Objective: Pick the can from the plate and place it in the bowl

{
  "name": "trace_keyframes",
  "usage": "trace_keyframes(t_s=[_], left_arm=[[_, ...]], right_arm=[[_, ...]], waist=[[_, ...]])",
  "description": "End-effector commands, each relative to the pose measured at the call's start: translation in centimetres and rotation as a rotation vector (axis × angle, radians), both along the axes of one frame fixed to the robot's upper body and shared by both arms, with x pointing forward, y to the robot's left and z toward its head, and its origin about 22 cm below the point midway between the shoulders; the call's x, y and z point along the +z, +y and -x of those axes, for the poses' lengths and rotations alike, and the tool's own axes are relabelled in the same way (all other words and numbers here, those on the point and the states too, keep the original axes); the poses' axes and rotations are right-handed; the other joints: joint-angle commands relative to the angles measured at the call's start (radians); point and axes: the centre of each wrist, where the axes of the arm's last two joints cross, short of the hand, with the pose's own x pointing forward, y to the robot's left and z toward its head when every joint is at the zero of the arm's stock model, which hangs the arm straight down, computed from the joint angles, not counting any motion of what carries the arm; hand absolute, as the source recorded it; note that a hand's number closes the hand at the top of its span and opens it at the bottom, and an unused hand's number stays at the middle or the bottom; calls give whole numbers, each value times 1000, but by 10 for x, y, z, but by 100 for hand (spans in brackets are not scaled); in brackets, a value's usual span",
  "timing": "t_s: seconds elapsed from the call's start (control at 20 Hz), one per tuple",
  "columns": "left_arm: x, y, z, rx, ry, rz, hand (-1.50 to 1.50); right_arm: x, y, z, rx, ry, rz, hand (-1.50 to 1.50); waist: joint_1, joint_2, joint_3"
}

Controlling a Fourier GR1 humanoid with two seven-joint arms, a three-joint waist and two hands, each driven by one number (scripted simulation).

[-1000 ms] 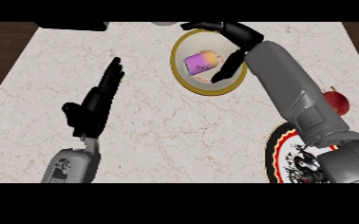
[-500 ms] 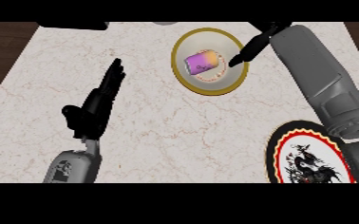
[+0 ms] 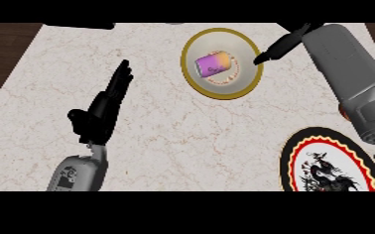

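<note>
Kitchen setting: pale marbled counter top [image 3: 183, 139] carrying tableware: gold-rimmed bowl [image 3: 219, 96], black-and-red patterned plate [image 3: 290, 151] at lower right.

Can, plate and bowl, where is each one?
can [image 3: 215, 65], head view, its purple side.
plate [image 3: 233, 83], head view, its painted inside.
bowl [image 3: 322, 166], head view, bare part below the can.

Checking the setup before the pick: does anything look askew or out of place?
Only the can: it lies on its side in the bowl rather than standing upright. Nothing looks spilled or damaged.
</note>
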Motion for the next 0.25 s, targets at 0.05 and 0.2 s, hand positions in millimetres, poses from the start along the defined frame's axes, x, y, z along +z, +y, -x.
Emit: trace_keyframes(t_s=[0.05, 0.2], left_arm=[[8, -8, -1, -26, -9, 11, 0], [4, 1, -4, -23, -10, -1, 0]], right_arm=[[-1, -26, 5, 209, 64, -152, -150], [1, -23, 4, 208, 68, -131, -150]], waist=[[7, 3, 2], [13, 9, 1]])
